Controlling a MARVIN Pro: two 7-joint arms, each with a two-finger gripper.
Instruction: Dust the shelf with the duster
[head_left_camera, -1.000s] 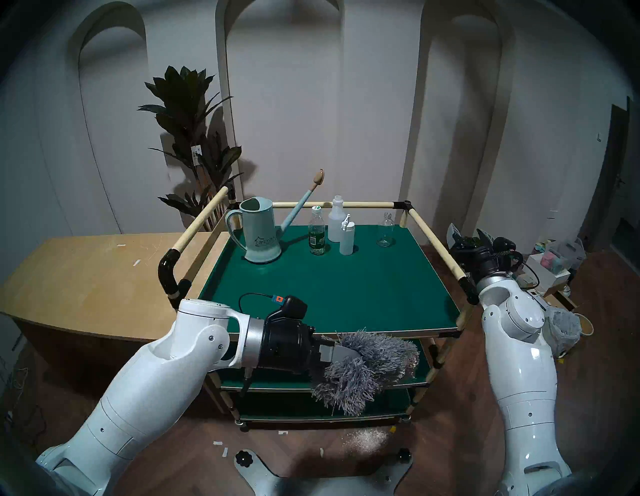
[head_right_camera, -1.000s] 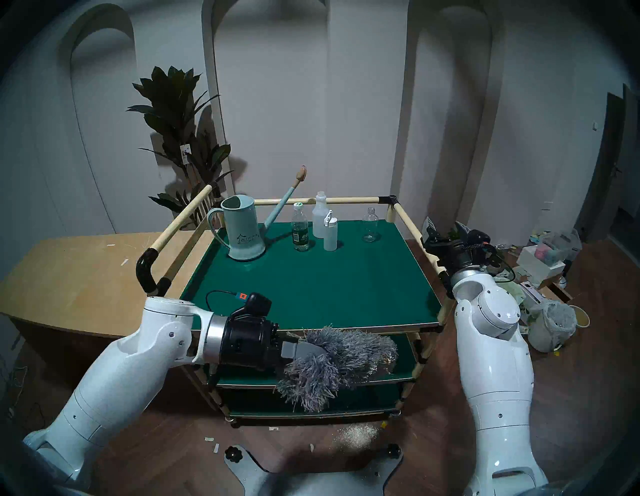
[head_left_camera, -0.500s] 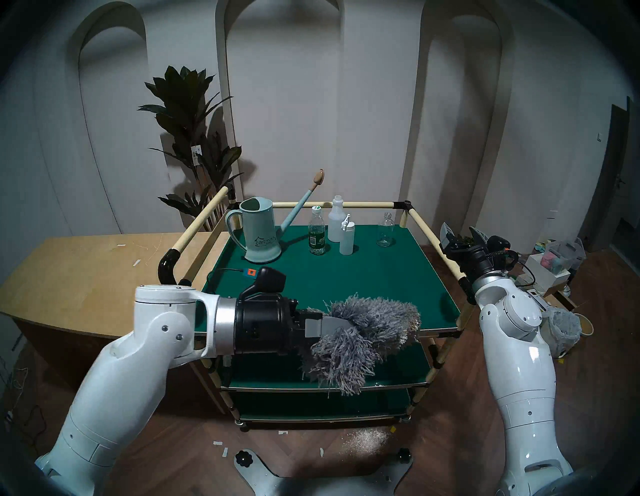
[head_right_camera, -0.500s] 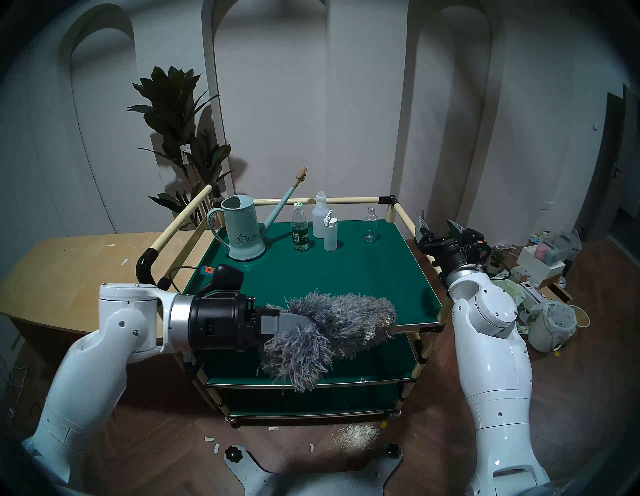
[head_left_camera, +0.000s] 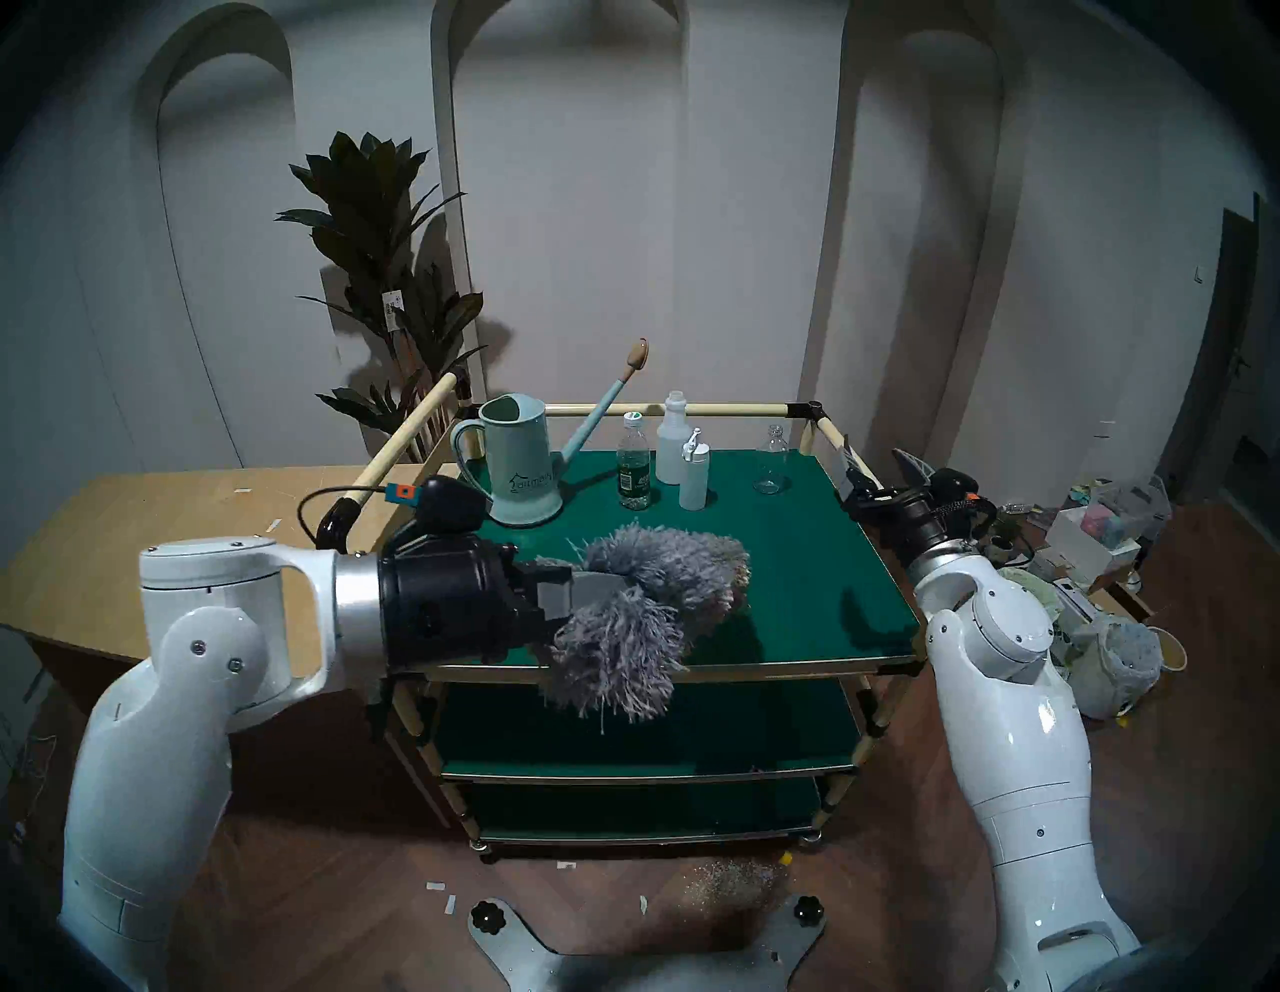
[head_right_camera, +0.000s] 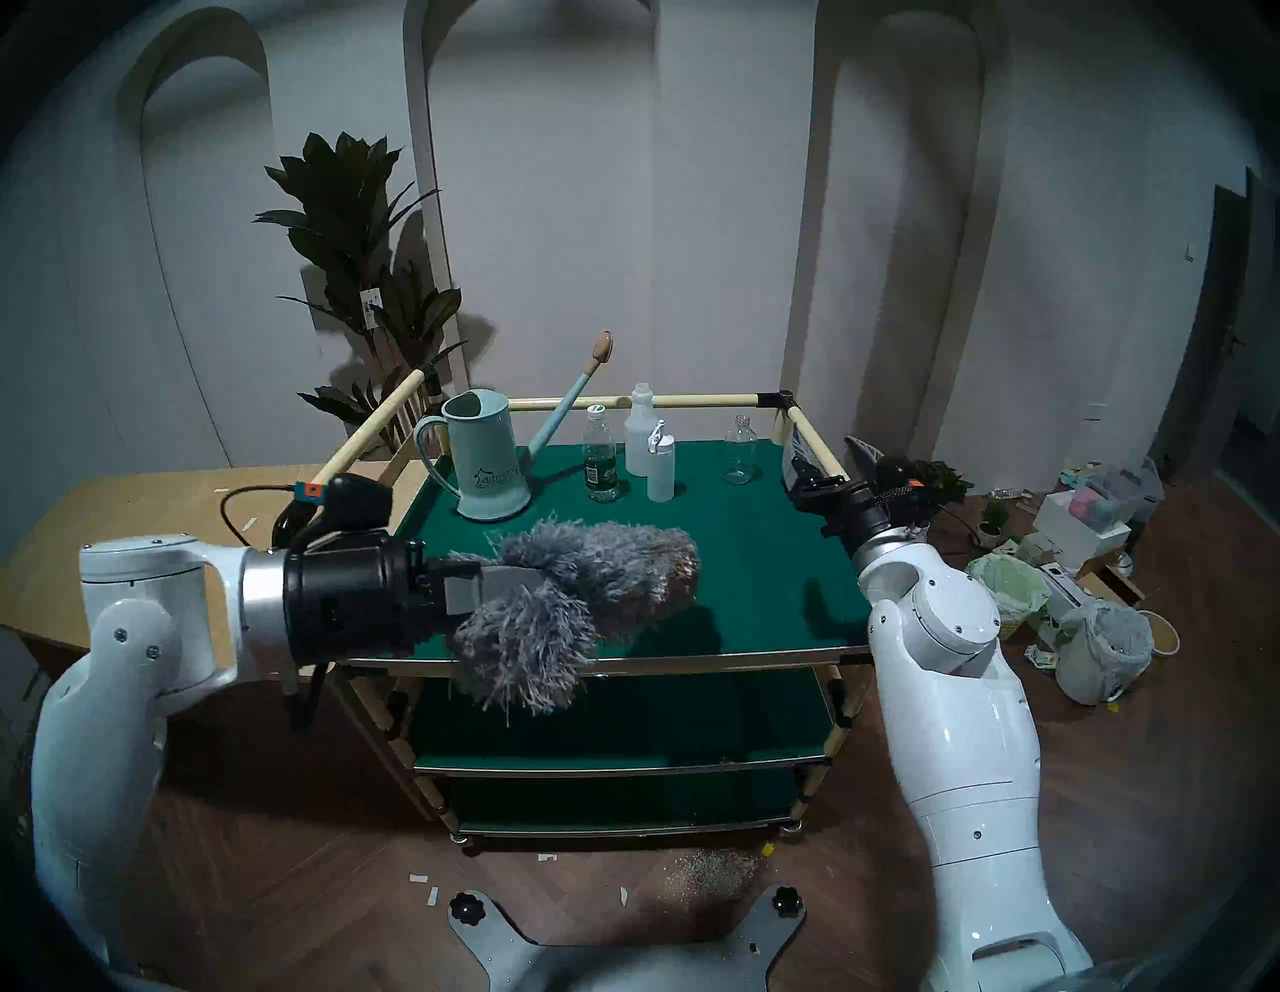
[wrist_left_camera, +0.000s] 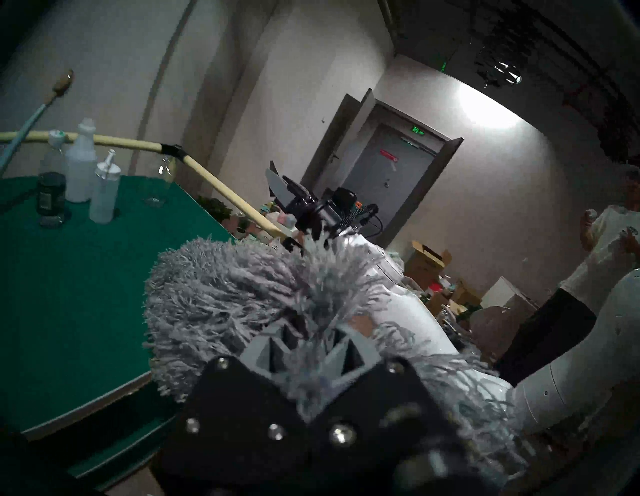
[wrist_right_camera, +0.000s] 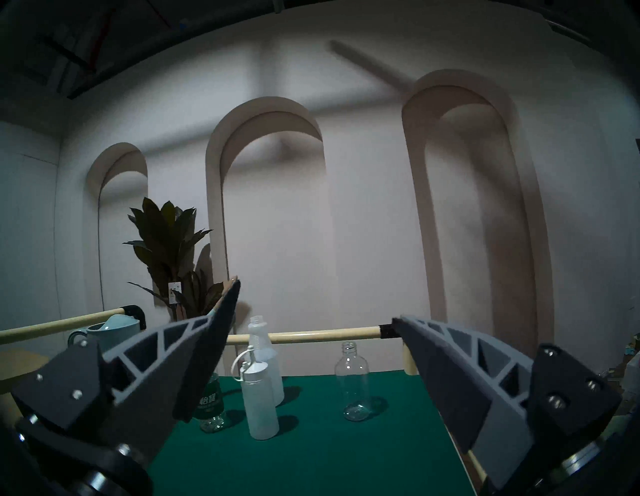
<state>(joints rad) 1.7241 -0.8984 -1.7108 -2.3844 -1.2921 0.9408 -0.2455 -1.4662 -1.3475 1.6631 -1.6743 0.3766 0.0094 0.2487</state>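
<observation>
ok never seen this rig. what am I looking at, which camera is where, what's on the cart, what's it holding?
It is a robot with two white arms, each ending in a two-fingered gripper. Two pictures come from cameras on its head, looking down at a three-tier cart; the other two come from cameras on its wrists.

The left gripper is shut on a fluffy grey duster, held over the near part of the top green shelf. The right gripper is open and empty, at the cart's right rail.

At the back of the shelf stand a pale blue watering can, a green-labelled bottle, two white bottles and, and a clear empty bottle.
</observation>
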